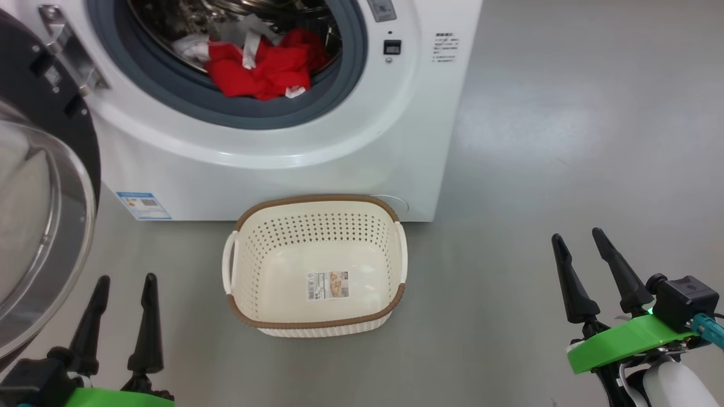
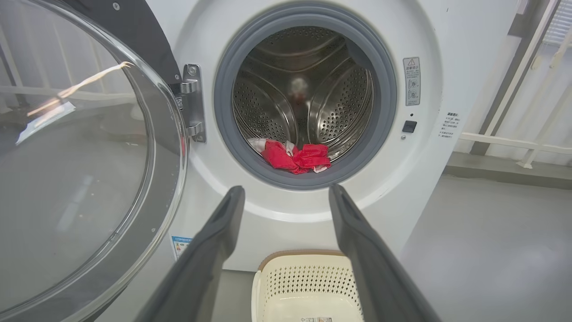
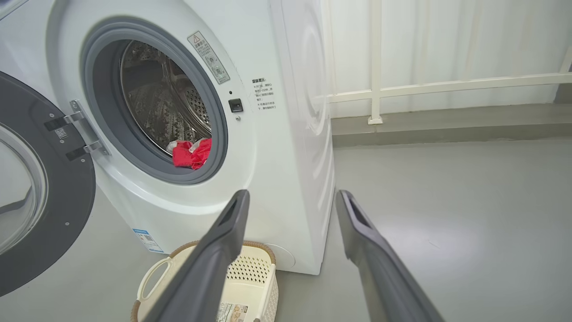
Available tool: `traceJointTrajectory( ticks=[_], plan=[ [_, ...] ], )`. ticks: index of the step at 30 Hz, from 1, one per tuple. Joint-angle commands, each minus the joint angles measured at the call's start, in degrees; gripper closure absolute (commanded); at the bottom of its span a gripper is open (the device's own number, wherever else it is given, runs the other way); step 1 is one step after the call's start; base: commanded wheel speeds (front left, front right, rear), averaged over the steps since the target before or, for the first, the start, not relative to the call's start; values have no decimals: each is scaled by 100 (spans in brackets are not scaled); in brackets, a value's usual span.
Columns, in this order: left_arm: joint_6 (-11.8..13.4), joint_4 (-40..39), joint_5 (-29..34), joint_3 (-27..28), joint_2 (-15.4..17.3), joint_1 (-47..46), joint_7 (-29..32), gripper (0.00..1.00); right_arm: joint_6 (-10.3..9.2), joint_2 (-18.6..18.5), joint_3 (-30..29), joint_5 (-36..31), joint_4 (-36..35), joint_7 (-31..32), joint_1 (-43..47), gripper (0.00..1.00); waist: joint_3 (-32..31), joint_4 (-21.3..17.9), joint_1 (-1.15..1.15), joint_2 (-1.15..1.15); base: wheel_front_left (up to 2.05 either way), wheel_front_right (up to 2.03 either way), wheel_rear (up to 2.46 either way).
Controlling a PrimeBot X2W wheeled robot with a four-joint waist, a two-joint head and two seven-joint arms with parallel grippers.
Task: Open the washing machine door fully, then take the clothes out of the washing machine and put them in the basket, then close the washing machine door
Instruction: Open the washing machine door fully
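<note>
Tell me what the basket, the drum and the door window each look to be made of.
Basket: probably moulded plastic, cream and matte, judging by the regular punched holes and smooth walls; the brown rim only imitates weaving.
Drum: likely stainless steel, shiny, perforated, with soft reflections.
Door window: clear and glossy with bright glints; whether it is glass or clear plastic can't be told by look.
</note>
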Motion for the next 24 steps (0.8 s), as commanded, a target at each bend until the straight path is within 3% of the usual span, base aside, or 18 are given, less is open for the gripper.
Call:
traceJointTrajectory(
  ticks=[1, 14, 24],
  plan=[
    [-32, -186, -76, 151, 152, -23, -22, 0, 37, -31, 64, 23, -151, -37, -17, 0, -14, -134, 0, 0, 0, 0, 0],
    [-32, -360, -279, -168, 273, 125, -22, 0, 37, -25, -126, 55, -215, -37, 76, 0, -10, -574, 0, 0, 0, 0, 0],
    [-32, -463, -358, -272, 302, 94, -22, 0, 37, -10, -257, 55, -259, -37, 130, 0, 26, -663, 0, 0, 0, 0, 0]
  ],
)
